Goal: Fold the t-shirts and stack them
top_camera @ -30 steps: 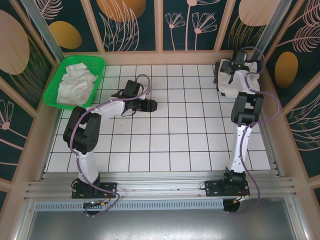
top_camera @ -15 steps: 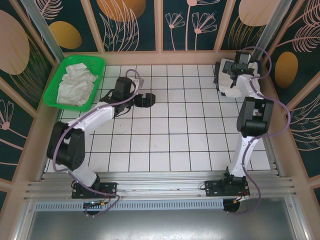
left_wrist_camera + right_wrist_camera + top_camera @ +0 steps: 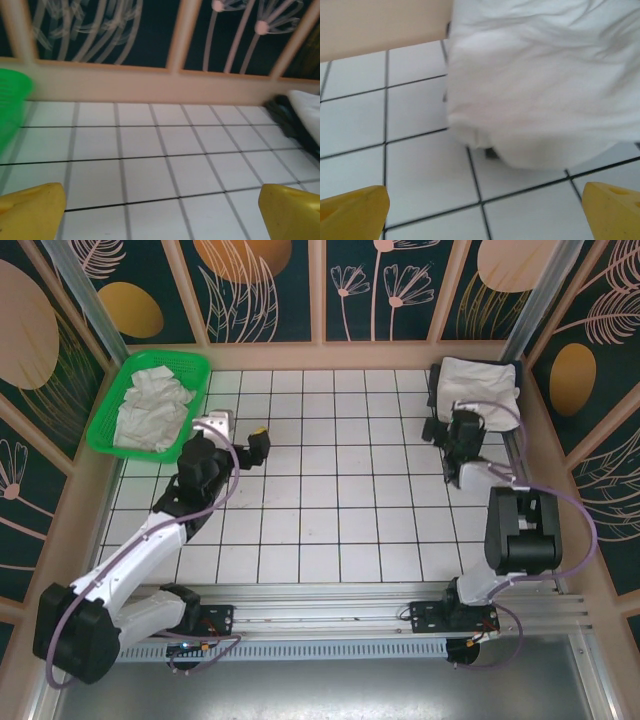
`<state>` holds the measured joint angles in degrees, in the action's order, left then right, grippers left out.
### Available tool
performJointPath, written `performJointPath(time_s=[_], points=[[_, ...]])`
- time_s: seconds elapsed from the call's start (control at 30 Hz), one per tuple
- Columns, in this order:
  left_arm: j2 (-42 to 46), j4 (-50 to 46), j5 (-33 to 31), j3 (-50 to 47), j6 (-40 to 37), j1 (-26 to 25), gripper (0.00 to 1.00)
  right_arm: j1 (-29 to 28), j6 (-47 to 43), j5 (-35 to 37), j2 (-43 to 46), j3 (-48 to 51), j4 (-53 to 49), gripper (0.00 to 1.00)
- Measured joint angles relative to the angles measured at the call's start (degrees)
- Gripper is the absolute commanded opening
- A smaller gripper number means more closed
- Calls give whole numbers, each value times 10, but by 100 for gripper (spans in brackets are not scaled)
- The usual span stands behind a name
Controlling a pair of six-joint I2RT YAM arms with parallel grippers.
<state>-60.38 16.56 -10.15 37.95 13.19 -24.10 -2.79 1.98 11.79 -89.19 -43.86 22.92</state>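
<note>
A stack of folded t-shirts (image 3: 478,380) sits in the far right corner of the surface (image 3: 340,510), right gripper (image 3: 448,426) and left gripper (image 3: 240,437) both show wide, empty jaws, so the left likely reaches next into the green basket (image 3: 196,365) at the far left corner for a crumpled t-shirt (image 3: 150,405).

White t-shirts (image 3: 478,380), green basket (image 3: 168,356), white table (image 3: 340,500) (black grid lines)

White tiles with dark grout covered the table top (image 3: 330,530). Dark teal wall panels (image 3: 268,290) with orange ovals and pale plants stood left, far and right. An aluminium rail (image 3: 320,615) crossed the near edge.
</note>
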Motion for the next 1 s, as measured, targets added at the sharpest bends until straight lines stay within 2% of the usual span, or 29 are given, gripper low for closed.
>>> performJointPath(time_s=[0.1, 0.2, 0.4, 0.5, 0.67, 0.8, 0.9, 1.0], points=[[15, 34, -88, -47, -37, 1, 98, -36, 5, 9, 51, 83, 41, 99], [15, 63, -160, -96, -50, 17, 98, -44, 28, 27, 105, 152, 83, 99], [17, 116, -195, -181, -24, 98, 98, -52, 13, 59, 224, 301, 224, 99], [-8, 137, -197, -186, -23, 113, 99, -36, 10, 89, 222, 328, 250, 99], [-68, 194, -184, -199, -21, 147, 99, -9, 18, 113, 217, 332, 234, 99], [-119, 238, -156, -218, -11, 192, 99, -3, -5, 54, 195, 334, 277, 99], [-157, 275, -124, -217, -11, 217, 99, 0, -25, -3, 125, 329, 342, 99], [-196, 304, -88, -200, -16, 235, 99, 5, -32, -44, 57, 302, 365, 99]])
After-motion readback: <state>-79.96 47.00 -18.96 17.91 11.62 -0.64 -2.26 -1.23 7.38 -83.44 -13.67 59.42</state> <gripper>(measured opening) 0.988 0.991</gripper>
